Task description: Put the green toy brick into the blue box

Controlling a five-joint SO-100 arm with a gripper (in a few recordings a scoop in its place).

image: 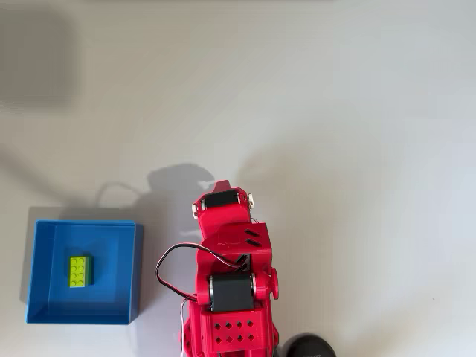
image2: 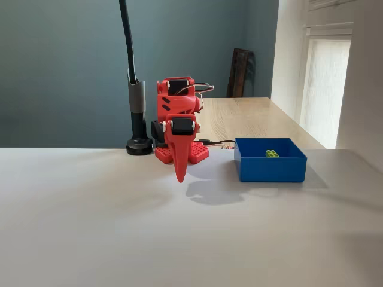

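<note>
The tiny lime-green studded plastic brick point(image: 79, 271) lies inside the bright blue shallow plastic box point(image: 134, 271), while the red claw point(image2: 179, 174), apparently clenched and empty, hangs apart above the white surface point(image2: 90, 227).

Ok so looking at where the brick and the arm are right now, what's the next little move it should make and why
Probably none beyond holding its folded rest pose. The green toy brick already lies flat on the floor of the blue box, studs up. The gripper hangs point-down beside the box, apart from it, with nothing visibly between its fingers. Whether it is fully shut is unclear.
</note>
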